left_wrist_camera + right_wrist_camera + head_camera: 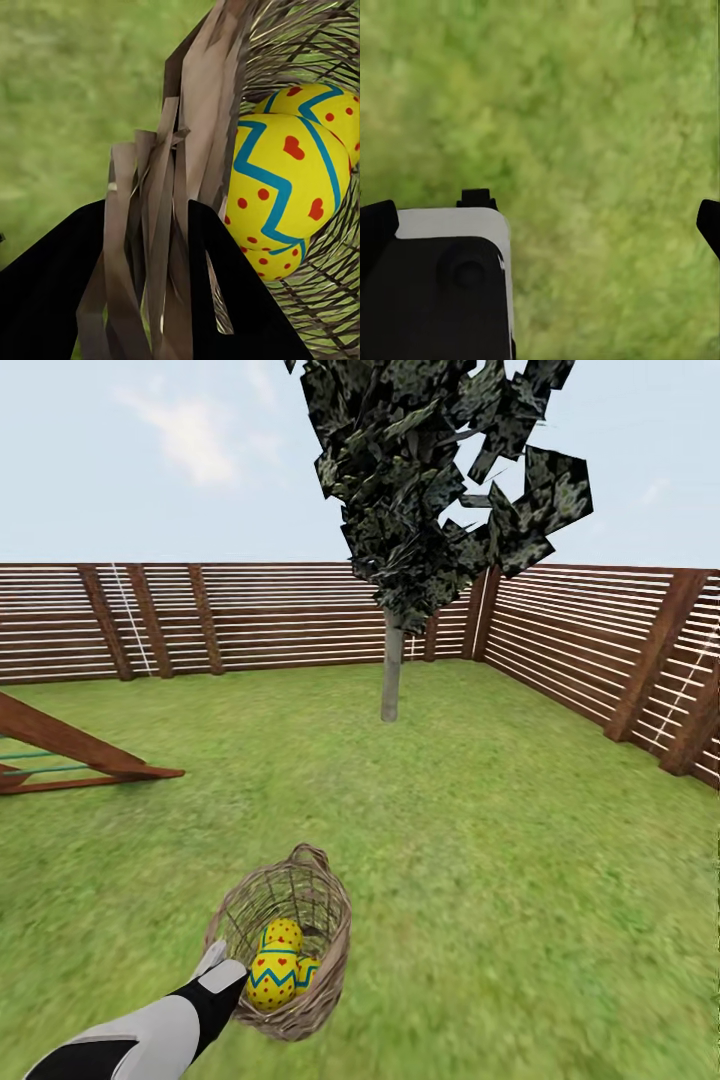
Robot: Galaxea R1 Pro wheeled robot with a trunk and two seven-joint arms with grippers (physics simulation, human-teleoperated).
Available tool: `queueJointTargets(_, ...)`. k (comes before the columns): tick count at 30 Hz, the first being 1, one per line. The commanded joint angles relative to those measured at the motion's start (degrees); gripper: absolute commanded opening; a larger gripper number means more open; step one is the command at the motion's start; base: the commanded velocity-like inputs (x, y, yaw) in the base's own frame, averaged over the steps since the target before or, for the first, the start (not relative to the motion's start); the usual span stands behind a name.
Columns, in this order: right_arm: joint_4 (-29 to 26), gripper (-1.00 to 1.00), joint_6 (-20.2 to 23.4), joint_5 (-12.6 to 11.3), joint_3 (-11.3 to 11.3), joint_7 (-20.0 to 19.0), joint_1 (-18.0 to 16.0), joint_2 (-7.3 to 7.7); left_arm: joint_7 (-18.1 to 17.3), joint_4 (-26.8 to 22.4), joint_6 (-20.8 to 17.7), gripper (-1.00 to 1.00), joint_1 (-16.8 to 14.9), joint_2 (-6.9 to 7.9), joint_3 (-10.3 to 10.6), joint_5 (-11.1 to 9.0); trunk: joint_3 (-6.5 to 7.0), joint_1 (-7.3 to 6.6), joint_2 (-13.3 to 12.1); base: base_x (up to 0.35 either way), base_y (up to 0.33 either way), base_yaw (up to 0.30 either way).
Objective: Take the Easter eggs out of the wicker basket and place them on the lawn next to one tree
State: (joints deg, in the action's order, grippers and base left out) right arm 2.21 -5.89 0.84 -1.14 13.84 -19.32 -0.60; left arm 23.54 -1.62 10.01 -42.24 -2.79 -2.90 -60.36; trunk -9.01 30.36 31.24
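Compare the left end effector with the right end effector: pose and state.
The left end effector is shut on the wicker basket's rim, twigs pinched between its fingers; the right end effector holds nothing. The left one's fingers sit close together; the right one's are spread wide, over bare lawn. Both have black fingers.

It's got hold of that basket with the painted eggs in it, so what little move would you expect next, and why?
Probably a short carry toward the pale-trunked tree. The left gripper is shut on the rim of the brown woven wicker basket, and the yellow zigzag-painted Easter eggs sit inside it. The tree stands farther off across the green lawn, so moving closer first seems sensible.
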Motion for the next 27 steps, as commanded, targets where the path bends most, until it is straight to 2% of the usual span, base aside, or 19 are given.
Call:
queueJointTargets(1, 0.24, 1.00, -0.35, 0.06, -0.09, 0.22, -0.11, -0.01, 0.14, -0.13, 0.10, -1.00, -0.04, -0.02, -0.27, 0.07, -0.10, 0.04, 0.10, 0.166, 0.000, -0.228)
queueJointTargets(7, 0.67, 1.00, 0.03, 0.06, -0.09, 0.13, 1.25, -0.03, 0.15, -0.14, 0.10, -1.00, -0.04, -0.02, -0.27, 0.07, -0.16, 0.04, 0.10, 0.160, 0.000, -0.220)
queueJointTargets(13, 0.62, 1.00, 0.16, 0.21, -0.14, 0.13, 2.02, -0.10, 0.12, -0.14, 0.10, -1.00, -0.04, 0.01, -0.20, 0.07, -0.16, 0.04, 0.10, 0.144, -0.015, -0.005)
queueJointTargets(27, 0.42, 1.00, 0.07, 0.56, -0.18, 0.13, 2.04, -0.19, 0.08, -0.31, -0.07, -1.00, -0.04, -0.02, -0.09, 0.07, -0.16, 0.04, 0.10, 0.319, -0.019, 0.000)
